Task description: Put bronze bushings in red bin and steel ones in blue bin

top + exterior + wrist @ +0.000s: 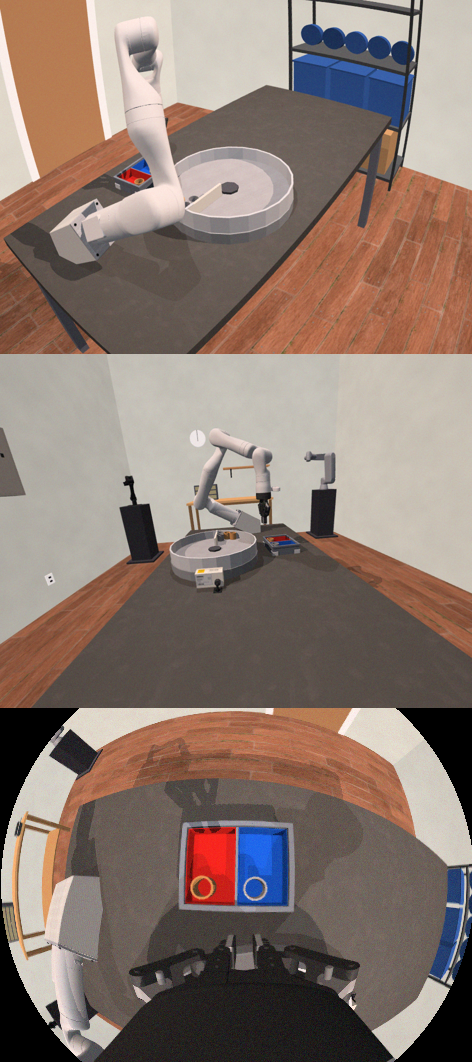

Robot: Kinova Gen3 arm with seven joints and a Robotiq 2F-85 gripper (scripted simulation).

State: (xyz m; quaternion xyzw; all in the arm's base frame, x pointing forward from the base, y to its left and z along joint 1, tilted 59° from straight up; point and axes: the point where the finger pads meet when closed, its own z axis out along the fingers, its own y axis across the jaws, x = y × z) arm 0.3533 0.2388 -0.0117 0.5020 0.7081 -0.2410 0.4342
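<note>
My gripper (pixel 264 520) (pixel 244 943) points down, empty, its fingers a narrow gap apart. It hangs high near the two-part bin tray; the arm hides it in the top view. A bronze bushing (pixel 139 181) (pixel 270 539) (pixel 195 889) stands in the red bin (pixel 127 175) (pixel 281 538) (pixel 212 848). A steel bushing (pixel 275 543) (pixel 263 889) stands in the blue bin (pixel 141 166) (pixel 286 542) (pixel 257 848). On the turntable, bronze bushings (pixel 232 535) and steel ones (pixel 193 198) (pixel 220 537) sit close together beside the divider. The arm partly hides them in the top view.
A raised wall (pixel 244 224) (pixel 198 563) rings the turntable. An upright cream divider (pixel 205 198) (pixel 216 538) runs from near the dark hub (pixel 229 187) (pixel 214 548). A small white box (pixel 209 578) and a black stand (pixel 217 586) are on the table beyond the turntable.
</note>
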